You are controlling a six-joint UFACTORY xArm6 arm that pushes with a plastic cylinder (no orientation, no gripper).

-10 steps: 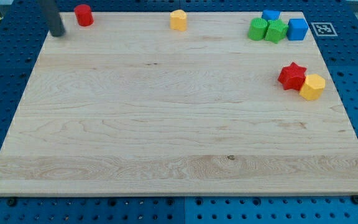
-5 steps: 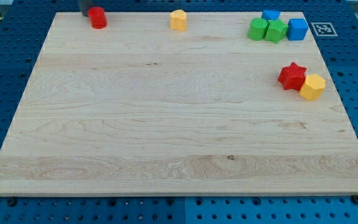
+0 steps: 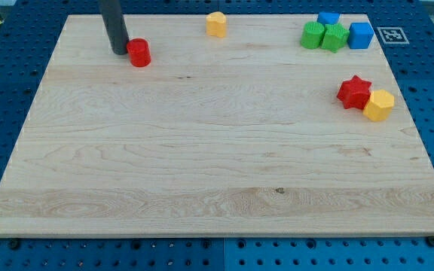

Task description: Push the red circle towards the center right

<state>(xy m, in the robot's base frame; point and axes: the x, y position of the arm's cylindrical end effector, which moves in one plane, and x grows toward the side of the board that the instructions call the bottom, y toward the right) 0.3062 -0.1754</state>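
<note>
The red circle is a short red cylinder in the upper left part of the wooden board. My tip stands on the board right against the circle's left side, touching it or nearly so. The dark rod rises from the tip toward the view's top. The centre right of the board holds a red star with a yellow hexagon touching its lower right.
A yellow block sits at the top edge, right of the red circle. In the top right corner two green blocks and two blue blocks cluster together.
My tip moved from the board's top left corner, behind the red circle, and pushed it down and to the right, away from the top edge.
</note>
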